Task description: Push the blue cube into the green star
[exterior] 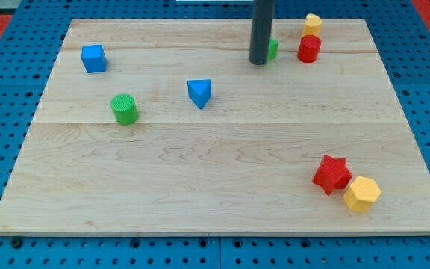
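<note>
The blue cube (93, 58) sits near the board's top left. A green block (272, 49), mostly hidden behind my rod, sits at the view's top centre-right; its shape cannot be made out. My tip (258, 62) rests on the board right against that green block's left side, far to the right of the blue cube.
A green cylinder (125, 109) and a blue triangular block (199, 93) lie left of centre. A red block (309, 48) and a yellow block (313, 24) stand at the top right. A red star (331, 174) touches a yellow hexagonal block (362, 194) at the bottom right. The wooden board (215, 187) sits on blue pegboard.
</note>
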Tool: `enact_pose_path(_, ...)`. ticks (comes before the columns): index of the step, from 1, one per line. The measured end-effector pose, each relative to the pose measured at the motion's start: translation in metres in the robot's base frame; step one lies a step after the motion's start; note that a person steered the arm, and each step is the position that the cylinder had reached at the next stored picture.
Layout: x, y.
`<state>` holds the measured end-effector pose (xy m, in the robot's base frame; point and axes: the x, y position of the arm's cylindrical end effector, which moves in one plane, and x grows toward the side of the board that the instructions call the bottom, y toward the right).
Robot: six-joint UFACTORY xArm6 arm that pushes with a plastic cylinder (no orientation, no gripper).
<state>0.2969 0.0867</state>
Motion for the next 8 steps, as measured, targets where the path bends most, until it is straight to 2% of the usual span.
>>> enact_pose_path(1, -0.020, 0.015)
enact_pose_path(2, -0.009, -0.026)
enact_pose_path(5, 0.061, -0.250)
enact_pose_path(6, 0.050, -0.360)
enact_pose_path(7, 0.011, -0.344)
enact_pose_path(8, 0.004, -0.224)
